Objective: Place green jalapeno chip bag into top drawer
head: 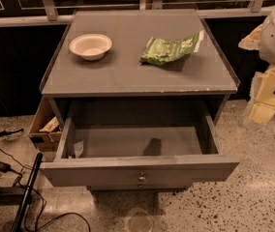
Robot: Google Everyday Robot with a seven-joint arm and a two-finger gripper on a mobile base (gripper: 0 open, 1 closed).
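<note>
The green chip bag (pixel 170 50) lies on the desk (pixel 128 74), upper centre; the top drawer (pixel 137 170) stands open below. The claw (pixel 268 98) hangs at the right edge, well apart; how open, I cannot tell.

Warm, dim light from above fell on the cabinet (pixel 128 66), leaving the open top drawer (pixel 103 172) shadowed inside. The gripper (pixel 262 111) hung pale, right of the cabinet.

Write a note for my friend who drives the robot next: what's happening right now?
The gripper hangs off the cabinet's right side, away from the bag.
The green jalapeno chip bag lies on the cabinet top, right of the white bowl.
The top drawer stands open.
Done: drawer is ready.
Left: grasp the bag, lower it into the drawer, let go.
</note>
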